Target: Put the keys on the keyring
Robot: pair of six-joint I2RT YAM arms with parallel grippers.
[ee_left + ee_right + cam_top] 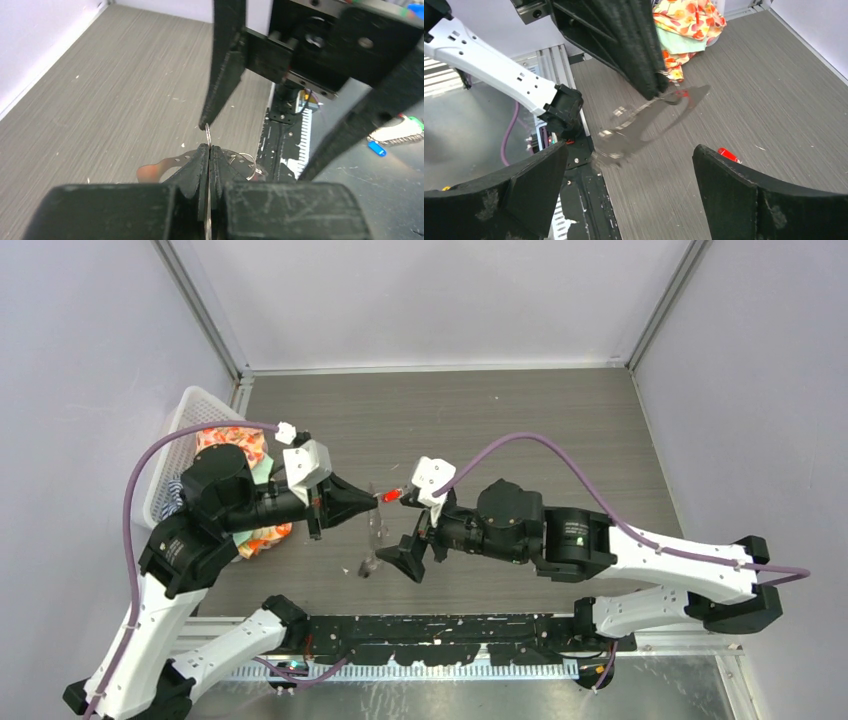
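Right gripper [630, 150] gapes empty across the lower frame. My left gripper [208, 147] is clamped on the keyring [651, 112], which dangles blurred at centre. A small red tube [728, 154] sits on the table far beyond my right finger. Next I need to pinch the dangling keyring with my right gripper.

A robotics lab cell — plain white walls [420, 300] and metal corner rails [202, 310] box in a grey table [560, 420] with two robot arms [670, 565] bolted on.
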